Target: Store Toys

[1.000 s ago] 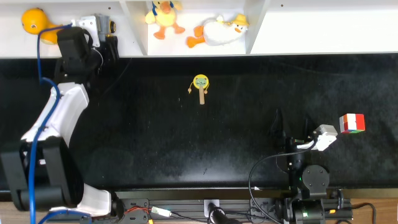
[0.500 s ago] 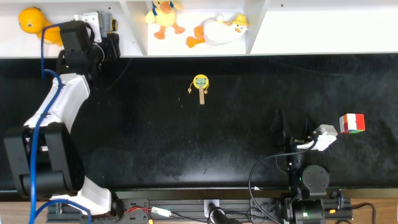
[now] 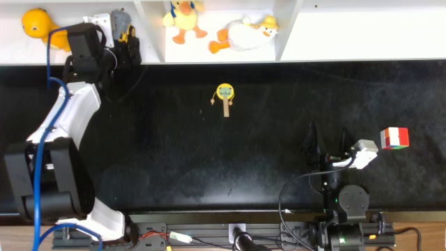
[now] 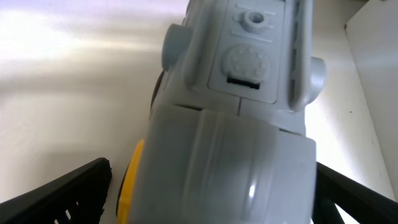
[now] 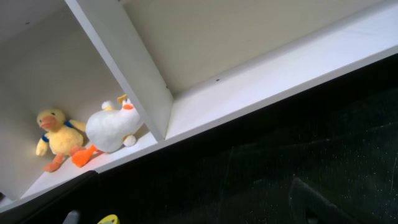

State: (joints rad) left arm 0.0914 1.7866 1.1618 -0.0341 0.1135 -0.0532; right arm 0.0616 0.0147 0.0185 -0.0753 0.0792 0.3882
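Your grey toy [image 4: 249, 143], a blocky plastic piece with a yellow part low on one side, sits in the upper-left compartment of the white shelf [image 3: 348, 52], at the upper left of the top view. The left gripper [image 3: 129, 40] is right at it. In the left wrist view the toy stands close up over the pale shelf floor, but you cannot tell whether the jaws are clamped on it or stand free. Further left in that compartment lies an orange-yellow round toy [image 3: 36, 22]. In the middle compartment, top centre, a yellow plush duck [image 3: 185, 17] sits just beside a white plush duck [image 3: 244, 33]. Two toys lie out on the black table [image 3: 174, 153]: a yellow rattle [image 3: 225, 94] just above the frame's centre, and a coloured cube [image 3: 394, 137] at the right edge, well apart from it. Your right gripper [image 3: 328, 141] is low on the right, near the cube but not touching it, with its jaws apart and nothing between them.
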